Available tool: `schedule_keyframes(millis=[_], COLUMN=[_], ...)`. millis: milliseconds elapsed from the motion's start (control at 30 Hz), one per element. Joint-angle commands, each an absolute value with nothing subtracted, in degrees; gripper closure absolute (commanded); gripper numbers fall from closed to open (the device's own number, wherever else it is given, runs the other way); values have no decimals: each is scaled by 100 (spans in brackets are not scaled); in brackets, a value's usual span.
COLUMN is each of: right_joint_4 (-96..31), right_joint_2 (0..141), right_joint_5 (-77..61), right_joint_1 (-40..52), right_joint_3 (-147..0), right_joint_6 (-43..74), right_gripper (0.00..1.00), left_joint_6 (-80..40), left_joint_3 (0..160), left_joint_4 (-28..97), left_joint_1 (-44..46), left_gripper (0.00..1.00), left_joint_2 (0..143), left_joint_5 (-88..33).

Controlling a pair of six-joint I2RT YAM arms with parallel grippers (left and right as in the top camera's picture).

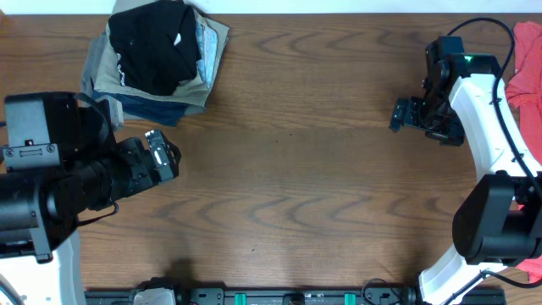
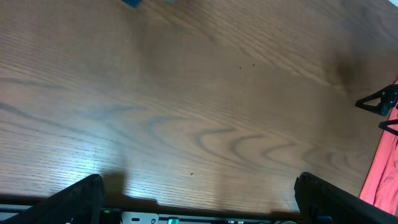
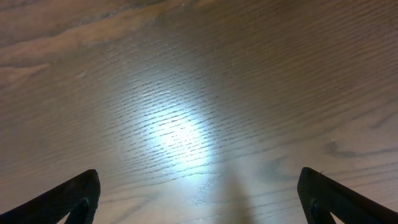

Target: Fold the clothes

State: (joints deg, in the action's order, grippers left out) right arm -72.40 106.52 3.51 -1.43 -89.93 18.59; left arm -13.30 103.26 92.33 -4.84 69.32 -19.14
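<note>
Black short-sleeved soft-fabric shirt [image 1: 157, 42] lies bunched atop folded khaki and blue-grey garments [image 1: 102, 76] at the tabletop's [image 1: 296, 169] far left corner, near the left tool [image 1: 168, 157], well apart from the right tool [image 1: 396, 116]; both tools released, empty.

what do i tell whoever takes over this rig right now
Left gripper: open, empty, over the table near the khaki and blue-grey stack.
Right gripper: open, empty, not far from the red garment.
Black shirt: lies folded, a bit rumpled, on top of that stack at the far left.
Done: shirt looks folded and stacked.
Left: perhaps only tidying it.
</note>
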Motion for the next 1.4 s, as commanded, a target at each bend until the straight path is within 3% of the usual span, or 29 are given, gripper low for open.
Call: schedule_keyframes(millis=[0,167,500,667,1000,1367], right_joint_4=[-7242,-7242,-7242,-7242,-7242,-7242], right_joint_2=[10613,10613,10613,10613,10613,10613], right_joint_5=[427,427,427,427,427,427], right_joint_1=[-110,-110,-110,-110,-110,-110], right_joint_3=[-9006,-9006,-9006,-9006,-9006,-9006], right_joint_6=[1793,1793,1793,1793,1793,1793], right_gripper=[1,1,1,1,1,1], left_joint_6=[-1339,-1253,-753,-753,-751,-753], left_joint_3=[10184,9244,5389,4436,2915,976], left_joint_4=[9671,9107,5961,5557,3693,655], left_joint_1=[-436,-303,-303,-303,-281,-281], left_gripper=[2,2,2,2,2,2], left_joint_2=[6877,6128,2661,1369,762,257], left_joint_5=[-1883,-1879,-1839,-1835,-1577,-1505])
